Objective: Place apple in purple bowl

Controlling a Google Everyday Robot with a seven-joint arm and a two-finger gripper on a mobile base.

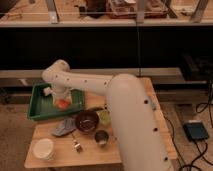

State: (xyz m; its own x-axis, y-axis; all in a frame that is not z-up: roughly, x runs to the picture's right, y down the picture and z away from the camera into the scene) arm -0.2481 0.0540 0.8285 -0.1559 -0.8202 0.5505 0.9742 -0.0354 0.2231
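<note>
- This looks like a robotics lab or workshop, not a home: a long dark industrial rack (100, 24) spans the back, its upper shelf cluttered with trays and parts.
- Black cables (207, 106) trail across bare floor on the right, near a small blue-grey box (196, 131).
- A plain wooden bench (90, 152) stands before the rack, with a white robot arm (130, 120) reaching across it.
- The arm's tool (61, 102) hangs low over a green tray (37, 107) at the bench's far left.

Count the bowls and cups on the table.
4: purple bowl at centre, green cup beside it, metal cup in front, white bowl front-left. The arm may hide more; gripper over the tray.
</note>
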